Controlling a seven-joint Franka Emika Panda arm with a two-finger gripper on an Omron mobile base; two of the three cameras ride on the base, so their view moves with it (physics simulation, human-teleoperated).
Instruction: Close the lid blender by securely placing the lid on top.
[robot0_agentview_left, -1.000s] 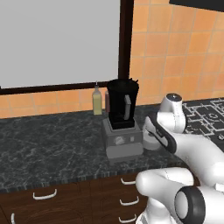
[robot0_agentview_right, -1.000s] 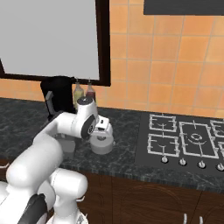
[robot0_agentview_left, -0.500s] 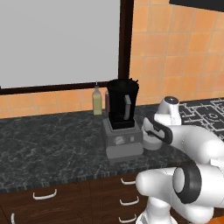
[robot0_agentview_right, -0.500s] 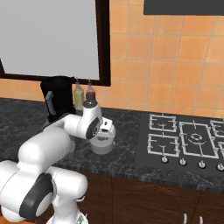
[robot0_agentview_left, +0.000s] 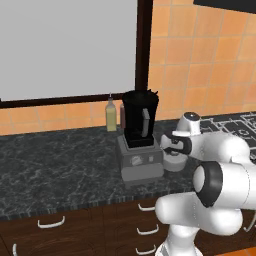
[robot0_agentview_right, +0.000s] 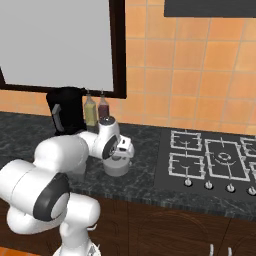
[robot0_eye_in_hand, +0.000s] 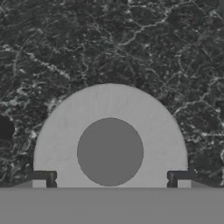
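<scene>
In the left base view the blender (robot0_agentview_left: 139, 135) stands on the dark surface (robot0_agentview_left: 60, 165), its jar top uncovered; the lid (robot0_agentview_left: 173, 161) lies just to its right, under the gripper (robot0_agentview_left: 172, 145); in the right base view the lid (robot0_agentview_right: 118, 165) sits below the hand, left of the stove (robot0_agentview_right: 210, 160); in the hand view the fingers (robot0_eye_in_hand: 43, 178) stand apart, flanking the lid (robot0_eye_in_hand: 109, 127) without touching it

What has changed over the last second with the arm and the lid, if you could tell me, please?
The arm has folded in and brought the gripper down over the lid, jaws open on either side of it, nothing taken hold of. The lid stays on the counter to the right of the blender, whose jar is uncovered; the yellow bottle has not moved.
</scene>
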